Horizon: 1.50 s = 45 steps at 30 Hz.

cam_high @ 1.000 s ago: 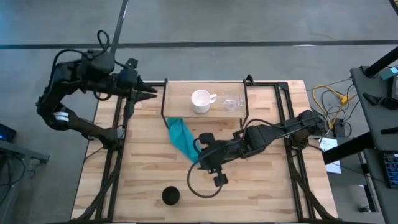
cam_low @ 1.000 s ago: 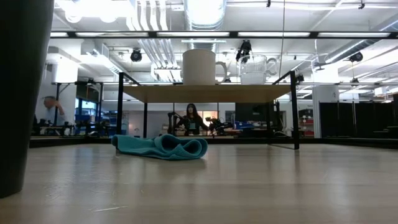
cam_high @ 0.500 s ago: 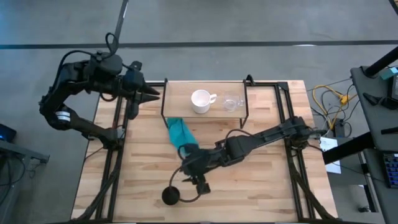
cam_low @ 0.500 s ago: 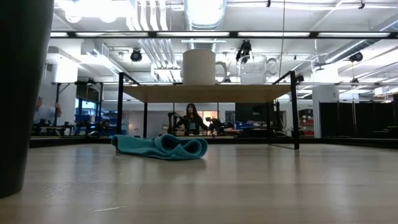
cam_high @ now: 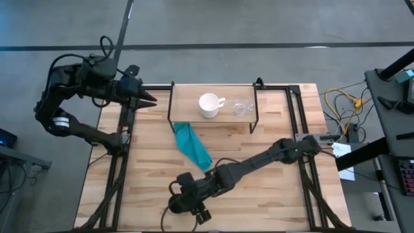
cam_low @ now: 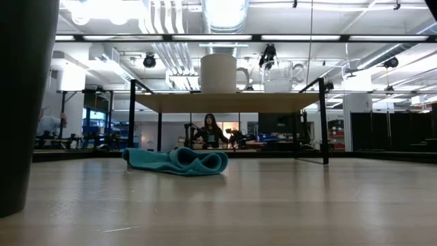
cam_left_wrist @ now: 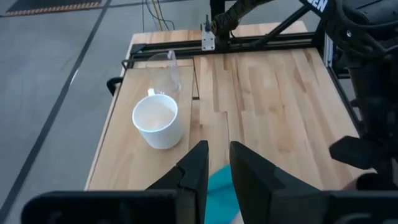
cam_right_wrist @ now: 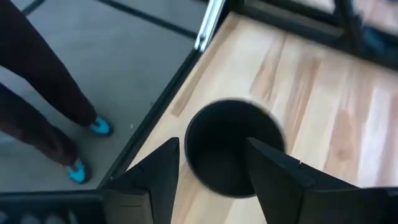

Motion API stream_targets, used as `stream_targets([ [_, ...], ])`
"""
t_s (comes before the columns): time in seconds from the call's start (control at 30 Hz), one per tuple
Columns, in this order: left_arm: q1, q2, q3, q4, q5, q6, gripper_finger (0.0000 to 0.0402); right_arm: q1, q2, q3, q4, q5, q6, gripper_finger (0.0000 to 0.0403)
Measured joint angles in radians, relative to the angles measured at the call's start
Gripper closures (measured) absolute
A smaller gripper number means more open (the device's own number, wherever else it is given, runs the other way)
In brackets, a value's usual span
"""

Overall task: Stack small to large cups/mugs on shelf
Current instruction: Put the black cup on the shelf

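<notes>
Danger we see: right gripper, fingers spread and grasping nothing, straddles the black cup; closing off-centre could tip it. Left gripper, released, waits by the shelf.

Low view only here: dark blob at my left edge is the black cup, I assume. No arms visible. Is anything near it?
Observer: Yes. The high view shows the right gripper directly over the black cup, near the table's front edge.
Operator: Gripped?
Observer: Not visibly. The right wrist view shows its fingers open, one on each side of the cup.
Operator: Left arm?
Observer: The left gripper hangs off the left end of the shelf, pointing toward it.
</notes>
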Motion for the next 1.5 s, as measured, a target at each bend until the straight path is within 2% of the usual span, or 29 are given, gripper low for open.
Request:
stream_targets([
  [0.2, 0.0, -0.024, -0.001, -0.006, 0.0, 0.046, 0.0349, 0.026, 0.019, -0.013, 0.056, 0.004, -0.034, 0.0232],
  [0.73, 0.0, 0.001, -0.005, -0.016, 0.0, 0.073, 0.0349, 0.039, 0.016, -0.015, 0.035, 0.005, -0.081, 0.0234],
  [1.13, 0.0, 0.019, -0.005, -0.014, 0.0, 0.072, 0.0349, 0.039, 0.017, -0.079, 0.036, 0.007, -0.111, 0.0234],
  [1.33, 0.0, 0.021, -0.005, -0.014, 0.0, 0.071, 0.0349, 0.038, 0.017, -0.085, 0.038, 0.068, -0.186, 0.0234],
  [1.5, 0.0, 0.025, -0.005, -0.014, 0.0, 0.07, 0.0349, 0.029, 0.017, -0.09, 0.04, 0.069, -0.221, 0.0234],
])
